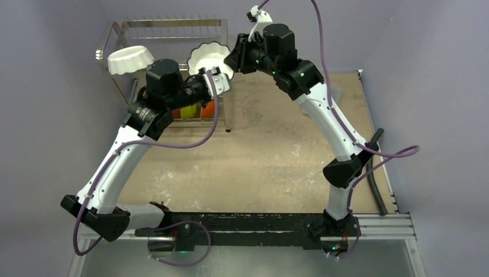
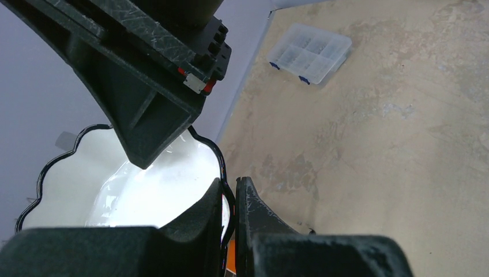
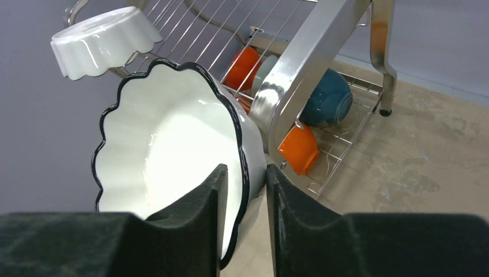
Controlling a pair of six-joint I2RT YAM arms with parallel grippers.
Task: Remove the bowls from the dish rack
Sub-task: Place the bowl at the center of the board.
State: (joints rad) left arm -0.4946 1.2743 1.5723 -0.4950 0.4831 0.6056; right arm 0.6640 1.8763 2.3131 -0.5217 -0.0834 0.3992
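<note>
The black-rimmed scalloped bowl [image 3: 167, 144] is held aloft just beside the dish rack [image 3: 311, 57], pinched tight by the left gripper [image 2: 229, 187]. Its rim is straddled by the right gripper [image 3: 247, 173], jaws narrowed; whether they are clamped cannot be told. If released early, it could be dropped.

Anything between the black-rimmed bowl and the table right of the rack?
Only the right gripper, jaws straddling the bowl's rim on that side. A clear plastic compartment box stands on that stretch of table.

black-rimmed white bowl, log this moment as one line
left gripper: shut on black-rimmed white bowl rim | right gripper: astride same rim, clamp unclear | bowl: beside dish rack | other white bowl: on rack top
</note>
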